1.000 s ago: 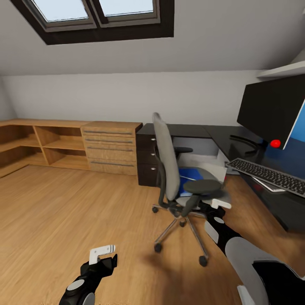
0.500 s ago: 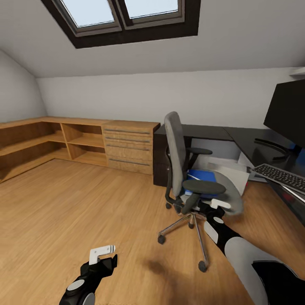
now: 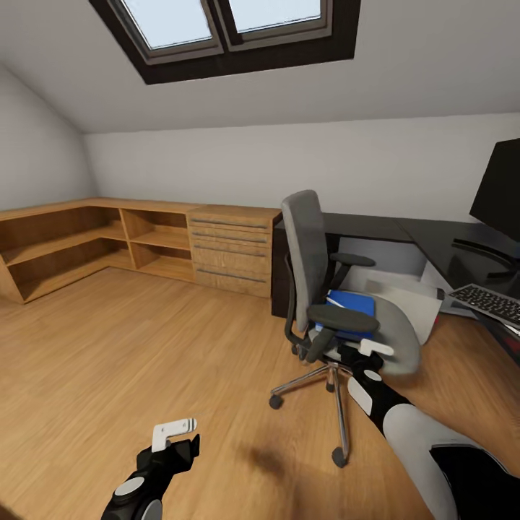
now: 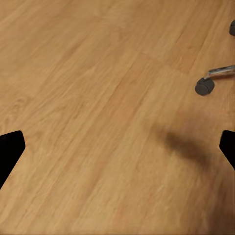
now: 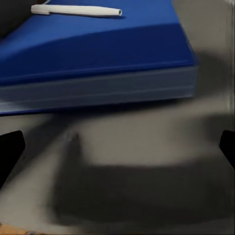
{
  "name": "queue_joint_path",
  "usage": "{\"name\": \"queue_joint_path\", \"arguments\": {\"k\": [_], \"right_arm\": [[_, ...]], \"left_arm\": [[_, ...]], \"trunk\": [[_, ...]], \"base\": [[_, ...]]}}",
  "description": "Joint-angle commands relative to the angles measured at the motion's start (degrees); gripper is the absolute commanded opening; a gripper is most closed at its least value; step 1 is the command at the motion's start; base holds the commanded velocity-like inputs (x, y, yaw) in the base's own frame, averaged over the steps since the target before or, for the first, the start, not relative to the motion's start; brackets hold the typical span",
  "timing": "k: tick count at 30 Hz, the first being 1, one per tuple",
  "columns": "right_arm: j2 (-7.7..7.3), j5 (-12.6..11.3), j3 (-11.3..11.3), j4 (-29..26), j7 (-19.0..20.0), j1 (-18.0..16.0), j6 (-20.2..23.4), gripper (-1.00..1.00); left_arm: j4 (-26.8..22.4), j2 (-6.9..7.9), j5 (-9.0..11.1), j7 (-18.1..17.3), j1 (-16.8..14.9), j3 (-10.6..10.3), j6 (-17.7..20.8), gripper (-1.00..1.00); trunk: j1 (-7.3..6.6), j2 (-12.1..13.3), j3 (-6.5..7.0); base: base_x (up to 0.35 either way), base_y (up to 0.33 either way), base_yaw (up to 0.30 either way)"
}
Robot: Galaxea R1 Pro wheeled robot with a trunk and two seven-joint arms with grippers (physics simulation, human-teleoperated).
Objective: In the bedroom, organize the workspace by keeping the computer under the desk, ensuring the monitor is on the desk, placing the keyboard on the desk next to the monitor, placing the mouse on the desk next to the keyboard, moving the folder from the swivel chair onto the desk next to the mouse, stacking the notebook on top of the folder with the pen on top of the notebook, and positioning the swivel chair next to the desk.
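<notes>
Worktop (image 3: 375,228) stood at right, along the wall. Swivel chair (image 3: 312,253) near it, apart. Blue folder (image 5: 93,51) lay on the seat, pen (image 5: 76,10) on top. Right end effector (image 3: 375,349) hung released over the seat, folder just ahead. Left end effector (image 3: 173,432) spread wide above bare floor (image 4: 98,122).

Swivel chair (image 3: 312,289) on the wood floor (image 3: 144,361), back turned toward the shelving — blue folder (image 3: 352,303) lying on its seat. Right gripper (image 3: 377,348) at the seat's front edge, beside the near armrest; finger spacing unclear. Left gripper (image 3: 175,429) low over bare floor, well apart from the chair. Desk (image 3: 404,232) behind, keyboard (image 3: 490,303) and monitor (image 3: 500,189) at the right edge. Light-wood drawer chest (image 3: 232,249) left of the desk — skylight (image 3: 231,22) above.
</notes>
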Motion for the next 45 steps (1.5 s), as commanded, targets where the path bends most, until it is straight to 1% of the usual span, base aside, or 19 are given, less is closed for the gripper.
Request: {"name": "queue_joint_path", "arguments": {"k": [1,20,38,45], "right_arm": [[-0.01,-0.51,0.13,0.04,-0.04,-0.04,-0.25,1.0],[-0.41,-0.63,-0.06,-0.15,-0.02,-0.04,-0.27,1.0],[-0.64,-0.63,-0.1,-0.14,-0.04,-0.04,-1.36,1.0],[-0.53,-0.74,-0.04,0.0,0.02,-0.03,-1.75,1.0]], "left_arm": [[-0.07,0.01,0.61,0.54,-0.02,-0.05,0.11,1.0],[-0.25,0.15,0.69,0.54,-0.02,0.03,0.03,1.0],[-0.3,0.18,0.69,0.54,-0.02,0.12,0.02,1.0],[-0.35,0.18,0.69,0.54,-0.02,0.14,0.02,1.0]], "trunk": [[-0.01,-0.02,-0.05],[-0.01,-0.02,-0.05],[-0.01,-0.02,-0.05],[-0.01,-0.02,-0.05]], "base": [[0.0,0.0,-0.194],[0.0,0.0,-0.259],[0.0,0.0,-0.268],[0.0,0.0,-0.105]]}}
